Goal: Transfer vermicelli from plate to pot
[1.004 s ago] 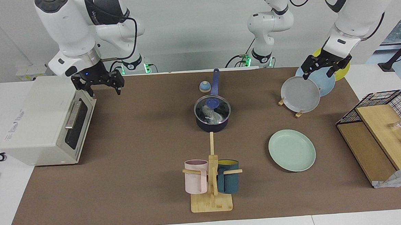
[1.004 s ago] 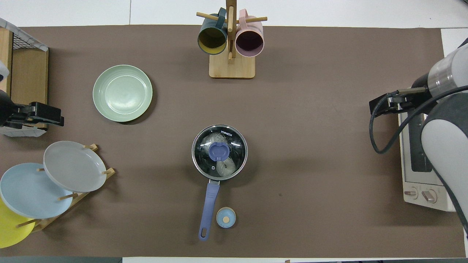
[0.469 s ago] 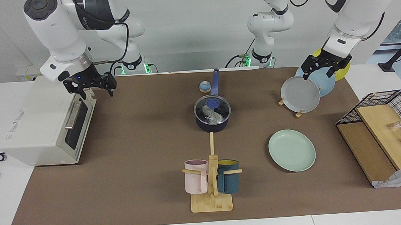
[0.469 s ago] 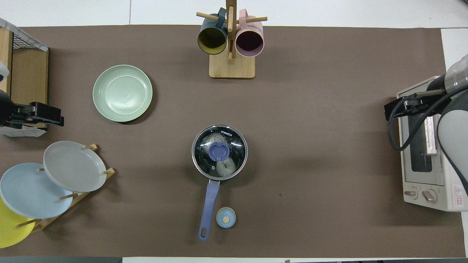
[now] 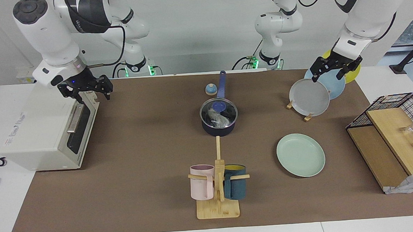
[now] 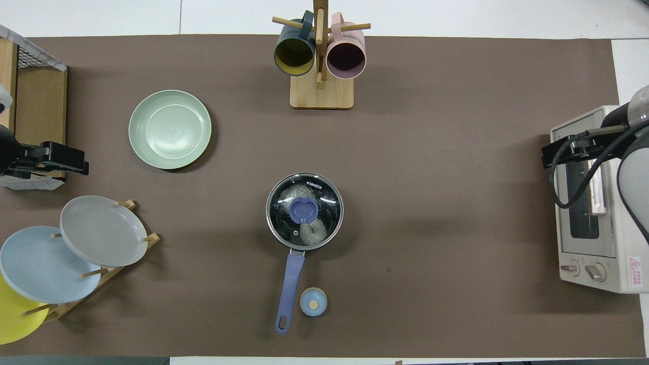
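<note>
- The right hand (image 5: 85, 92) hangs over the toaster oven (image 5: 48, 128), fingers spread, holding nothing.
- The left hand (image 5: 335, 71) hangs near the plate rack's grey plate (image 5: 309, 97), fingers apart, empty.
- The vermicelli (image 5: 218, 118) lies in the lidded pot (image 5: 219, 117) mid-bench, well apart from both hands, between them.
- The mint-green plate (image 5: 300, 155) lies bare toward the left hand's end.

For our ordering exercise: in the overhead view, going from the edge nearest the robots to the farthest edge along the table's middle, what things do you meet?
Small blue timer → pot, lidded, with vermicelli inside → mug rack holding two mugs.
</note>
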You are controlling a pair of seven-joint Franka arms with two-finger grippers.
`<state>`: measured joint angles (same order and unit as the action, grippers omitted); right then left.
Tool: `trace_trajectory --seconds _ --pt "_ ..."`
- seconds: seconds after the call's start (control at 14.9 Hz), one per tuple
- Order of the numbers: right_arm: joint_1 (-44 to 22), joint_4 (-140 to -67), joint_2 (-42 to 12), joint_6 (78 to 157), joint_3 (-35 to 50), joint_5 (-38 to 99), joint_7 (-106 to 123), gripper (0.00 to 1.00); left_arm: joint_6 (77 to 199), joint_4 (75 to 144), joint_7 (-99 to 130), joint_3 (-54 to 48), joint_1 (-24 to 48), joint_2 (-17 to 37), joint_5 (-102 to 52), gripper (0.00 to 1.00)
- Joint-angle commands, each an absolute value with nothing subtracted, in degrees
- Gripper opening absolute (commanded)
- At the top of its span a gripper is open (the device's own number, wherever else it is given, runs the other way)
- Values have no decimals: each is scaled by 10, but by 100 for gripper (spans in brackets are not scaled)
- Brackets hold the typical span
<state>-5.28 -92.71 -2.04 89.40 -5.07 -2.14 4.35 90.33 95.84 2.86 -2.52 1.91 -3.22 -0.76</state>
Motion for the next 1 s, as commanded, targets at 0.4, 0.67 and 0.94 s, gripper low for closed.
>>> trace_trajectory --seconds 0.4,0.67,0.94 --pt "10 -943 -10 894 5 -24 60 100 904 958 35 -24 21 -33 5 100" --pt "1 -904 -24 847 -3 -22 55 100 904 958 35 -24 21 -33 5 100" --pt "-13 -905 -22 843 -23 -18 48 100 904 958 35 -24 21 -33 5 100"
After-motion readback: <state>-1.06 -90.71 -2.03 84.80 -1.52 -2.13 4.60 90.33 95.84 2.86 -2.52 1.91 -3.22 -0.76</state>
